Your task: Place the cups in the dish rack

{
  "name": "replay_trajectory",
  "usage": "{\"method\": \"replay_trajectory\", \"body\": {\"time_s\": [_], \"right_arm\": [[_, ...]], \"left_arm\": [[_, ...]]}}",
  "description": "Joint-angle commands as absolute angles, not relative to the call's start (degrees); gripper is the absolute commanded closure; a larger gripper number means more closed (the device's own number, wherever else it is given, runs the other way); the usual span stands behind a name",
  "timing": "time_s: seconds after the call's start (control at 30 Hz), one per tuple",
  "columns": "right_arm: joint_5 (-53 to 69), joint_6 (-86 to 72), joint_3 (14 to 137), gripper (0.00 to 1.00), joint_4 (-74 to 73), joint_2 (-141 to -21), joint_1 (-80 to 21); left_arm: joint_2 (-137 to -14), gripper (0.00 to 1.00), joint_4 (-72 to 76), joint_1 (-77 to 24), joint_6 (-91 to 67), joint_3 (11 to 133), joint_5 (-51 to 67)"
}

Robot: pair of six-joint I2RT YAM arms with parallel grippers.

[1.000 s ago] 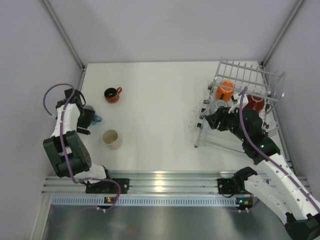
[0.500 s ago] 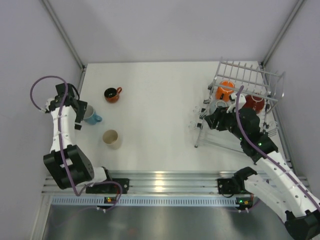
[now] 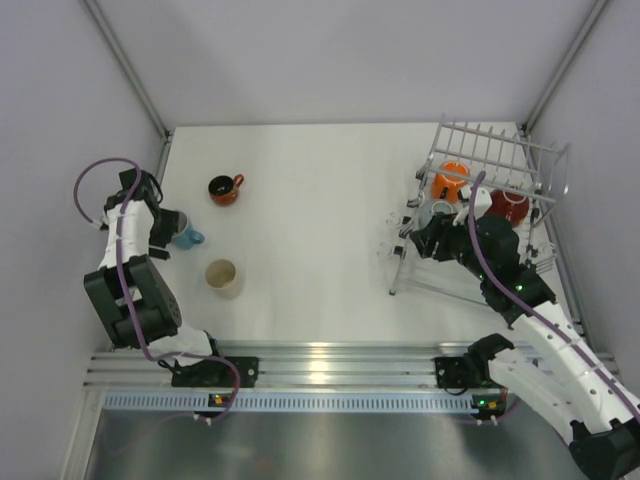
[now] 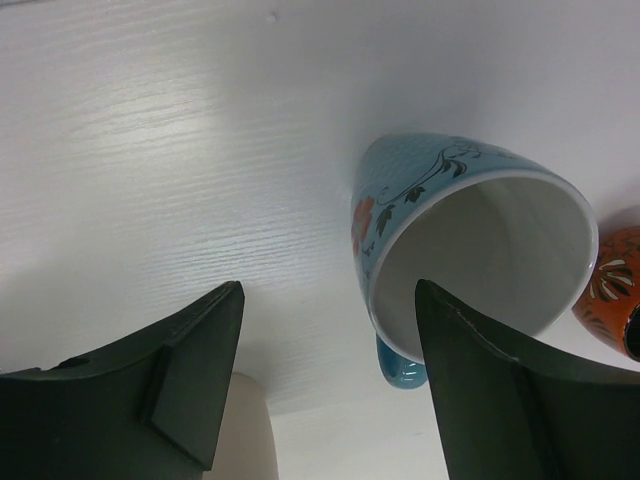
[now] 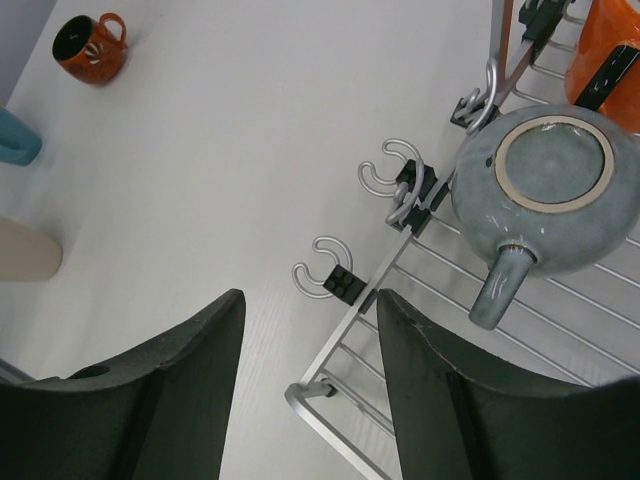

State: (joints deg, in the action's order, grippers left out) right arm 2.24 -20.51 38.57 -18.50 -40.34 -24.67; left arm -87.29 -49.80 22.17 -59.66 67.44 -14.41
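Note:
The light blue mug [image 3: 187, 236] stands at the table's left; in the left wrist view [image 4: 470, 240] its mouth faces the camera. My left gripper [image 3: 160, 226] is open and empty just left of it, its right finger [image 4: 500, 400] beside the rim. The squat orange-red mug [image 3: 224, 189] and the cream mug [image 3: 222, 277] stand nearby. The dish rack [image 3: 470, 285] holds the bright orange mug [image 3: 450, 182], the dark red mug [image 3: 512, 207] and the grey mug [image 5: 530, 190], upside down. My right gripper [image 5: 310, 300] is open and empty over the rack's near left corner [image 5: 330, 410].
White walls and metal posts close in the table on three sides. The rack has small hooks [image 5: 325, 275] sticking out of its left edge. A metal rail [image 3: 320, 365] runs along the near edge by the arm bases.
My left gripper lifted off the light blue mug, swung back left, and has come in beside it again. The right arm has barely moved.

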Motion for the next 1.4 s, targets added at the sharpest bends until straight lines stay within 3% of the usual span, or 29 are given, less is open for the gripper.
{"method": "replay_trajectory", "body": {"time_s": [0.0, 0.33, 0.4, 0.43, 0.53, 0.7, 0.93, 1.13, 1.23, 1.37], "right_arm": [[1.6, -19.6, 40.0, 0.44, -16.8, -41.0, -23.9], [1.3, -19.2, 42.4, 0.44, -19.2, -41.5, -23.9], [1.5, -19.9, 42.5, 0.44, -19.2, -40.8, -23.9], [1.7, -20.0, 42.5, 0.44, -19.4, -40.6, -23.9], [2.5, -20.8, 43.0, 0.44, -20.0, -39.9, -23.9], [4.4, -21.4, 44.3, 0.43, -21.4, -39.4, -23.8], [10.4, -22.7, 45.2, 0.40, -19.3, -39.5, -23.9], [21.5, -26.3, 46.2, 0.39, -12.6, -44.1, -23.9], [30.6, -30.8, 43.6, 0.37, -3.8, -45.6, -24.0], [36.7, -41.7, 39.8, 0.36, 9.2, -47.3, -24.4]], "left_arm": [[-87.8, 0.26, -47.4, 22.9, -59.8, 67.2, -15.3], [-92.2, 0.46, -46.0, 23.6, -56.6, 67.7, -14.3], [-92.7, 0.56, -45.9, 23.6, -56.1, 67.8, -12.9], [-92.9, 0.73, -46.0, 23.6, -55.8, 67.9, -12.4], [-92.6, 0.99, -46.0, 23.6, -54.6, 68.9, -9.9], [-87.9, 1.00, -45.4, 23.7, -51.8, 71.3, -5.4], [-76.1, 1.00, -36.1, 23.6, -44.9, 72.7, 12.5], [-68.5, 1.00, -7.5, 21.5, -54.2, 60.2, 41.5], [-67.2, 1.00, 9.6, 16.0, -60.4, 54.4, 46.5], [-66.2, 1.00, 20.5, 5.0, -61.2, 51.4, 44.5]]}}
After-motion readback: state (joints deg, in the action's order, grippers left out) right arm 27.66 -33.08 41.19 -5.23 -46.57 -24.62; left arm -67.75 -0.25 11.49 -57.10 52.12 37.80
